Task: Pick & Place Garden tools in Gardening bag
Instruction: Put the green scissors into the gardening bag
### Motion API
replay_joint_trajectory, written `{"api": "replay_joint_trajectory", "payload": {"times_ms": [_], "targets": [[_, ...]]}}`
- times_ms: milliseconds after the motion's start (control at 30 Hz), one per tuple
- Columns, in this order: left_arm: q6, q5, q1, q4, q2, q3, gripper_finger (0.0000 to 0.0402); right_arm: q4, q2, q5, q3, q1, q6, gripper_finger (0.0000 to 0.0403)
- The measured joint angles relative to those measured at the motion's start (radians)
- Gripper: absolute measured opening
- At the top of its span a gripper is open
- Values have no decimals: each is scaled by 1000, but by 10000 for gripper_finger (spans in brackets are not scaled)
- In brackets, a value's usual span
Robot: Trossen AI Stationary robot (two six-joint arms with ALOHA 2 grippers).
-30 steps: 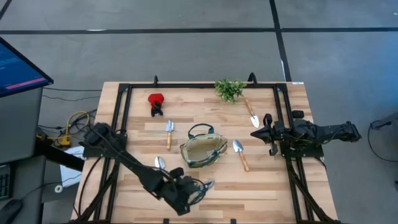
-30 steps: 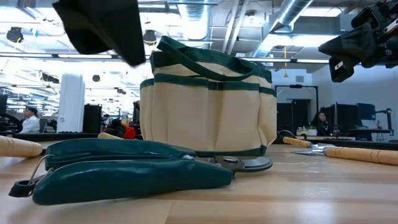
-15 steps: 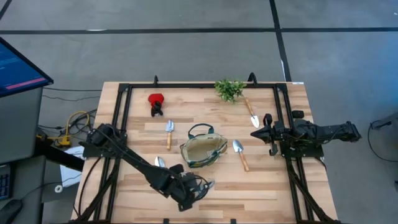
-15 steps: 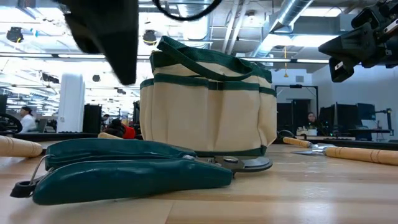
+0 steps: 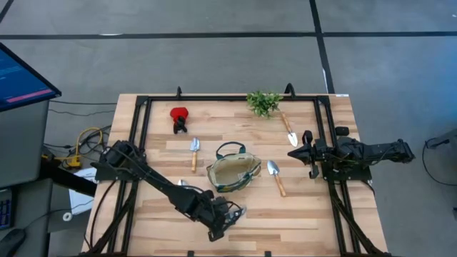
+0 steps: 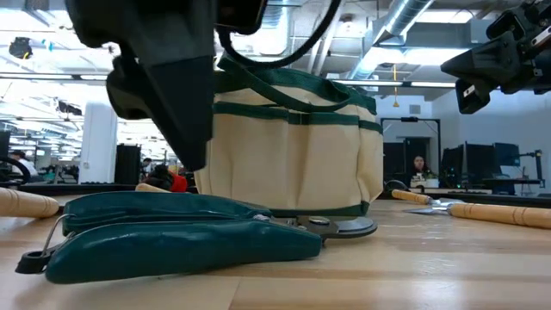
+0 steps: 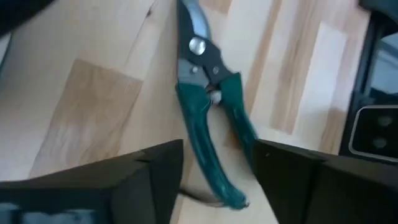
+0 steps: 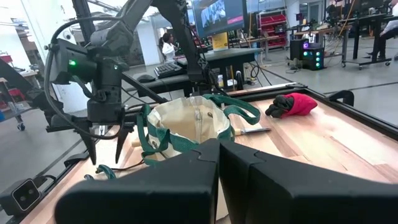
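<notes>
The left gripper hangs just above the pruning shears, its fingers apart and holding nothing. The shears lie flat on the table, near its front edge, just before the gardening bag. The right gripper waits at the right side, fingers together.

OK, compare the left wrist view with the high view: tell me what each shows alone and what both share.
Left wrist only: the shears' pivot bolt and green handles up close, lying on the wood between the open left claw's fingers. High only: the bag, four trowels lying apart, the red item, the sprig and the right claw at the table's right edge. Both: shears under the left claw.
</notes>
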Motion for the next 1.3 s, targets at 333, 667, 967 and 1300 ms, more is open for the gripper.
{"api": "replay_joint_trajectory", "payload": {"times_ms": [333, 667, 967, 1300], "targets": [[-43, 4, 0, 7, 23, -1, 222, 0, 0, 0, 0, 0, 0, 0], [-45, 34, 0, 42, 96, 0, 200, 1, 0, 0, 0, 0, 0, 0], [-45, 34, 0, 55, 95, -1, 107, 1, 0, 0, 0, 0, -1, 0], [-44, 33, -2, 62, 94, -1, 33, 1, 0, 0, 0, 0, -1, 0]]}}
